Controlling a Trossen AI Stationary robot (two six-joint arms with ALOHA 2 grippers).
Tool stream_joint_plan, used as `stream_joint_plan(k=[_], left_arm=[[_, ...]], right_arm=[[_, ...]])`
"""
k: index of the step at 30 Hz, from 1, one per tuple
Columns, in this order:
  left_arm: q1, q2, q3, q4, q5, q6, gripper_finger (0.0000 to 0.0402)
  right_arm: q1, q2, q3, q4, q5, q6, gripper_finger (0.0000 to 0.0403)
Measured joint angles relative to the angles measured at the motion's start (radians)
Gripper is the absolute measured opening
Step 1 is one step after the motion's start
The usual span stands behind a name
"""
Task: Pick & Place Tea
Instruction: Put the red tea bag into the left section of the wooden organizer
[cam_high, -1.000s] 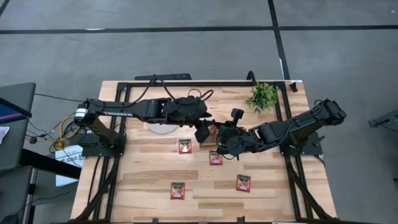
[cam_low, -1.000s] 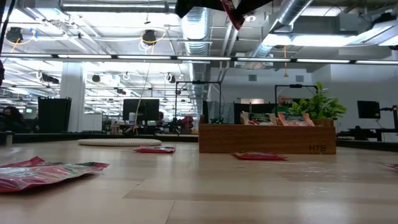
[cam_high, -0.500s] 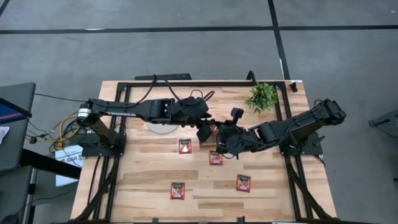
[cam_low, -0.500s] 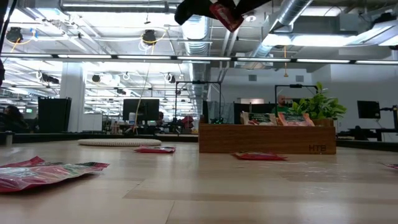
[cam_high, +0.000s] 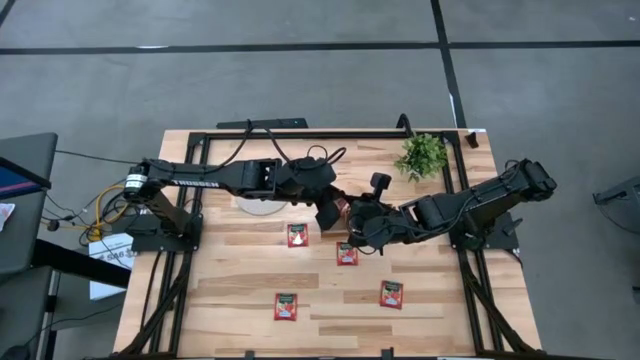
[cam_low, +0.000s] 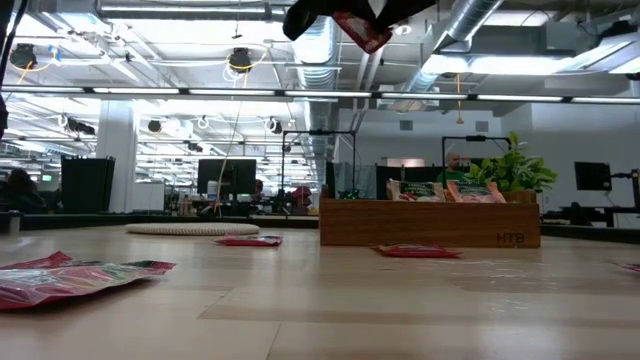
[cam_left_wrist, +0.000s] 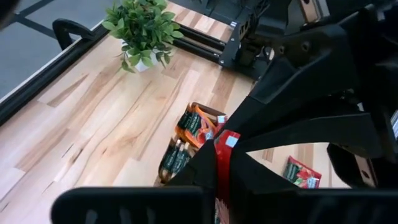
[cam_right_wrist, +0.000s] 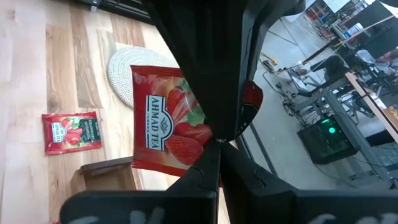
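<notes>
A red tea sachet (cam_right_wrist: 165, 118) hangs in the air above the middle of the counter (cam_high: 440, 310), pinched between both hands at once. In the right wrist view its strawberry picture and Ahmad Tea label face the camera, and the right hand (cam_right_wrist: 214, 146) is clenched on its edge. The left hand (cam_high: 328, 212) is clamped on the same sachet, seen edge-on between its fingers in the left wrist view (cam_left_wrist: 222, 163). In the low view the sachet (cam_low: 362, 28) is tilted, high above the wooden tray (cam_low: 430, 224).

Four more red sachets lie flat on the counter: one (cam_high: 297, 235) at about 8 o'clock from the held sachet, one (cam_high: 347, 254) at 6 o'clock, and two near the front edge (cam_high: 286, 306) (cam_high: 391, 294). The tray holds upright sachets (cam_left_wrist: 198, 124). A small plant (cam_high: 421, 155) stands at 2 o'clock, a round pale disc (cam_right_wrist: 132, 70) at 9 o'clock.
</notes>
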Motion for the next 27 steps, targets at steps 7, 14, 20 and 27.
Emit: stream_joint_plan(k=[7,14,20,27], left_arm=[[-0.006,0.000,0.000,-0.054,-0.054,0.017,0.0000],[-0.013,0.000,-0.048,-0.032,-0.069,0.026,0.0000],[-0.011,-0.001,-0.217,0.243,0.002,0.011,0.0000],[0.010,0.000,-0.449,0.586,0.016,-0.042,0.0000]], right_arm=[[0.004,-0.001,0.000,-0.087,-0.010,0.006,0.0000],[0.023,-0.023,-0.001,-0.365,-0.029,0.258,0.0000],[0.101,-0.024,0.000,-0.579,-0.161,0.600,0.0000],[0.303,-0.023,-0.012,-0.751,-0.116,0.971,0.0000]])
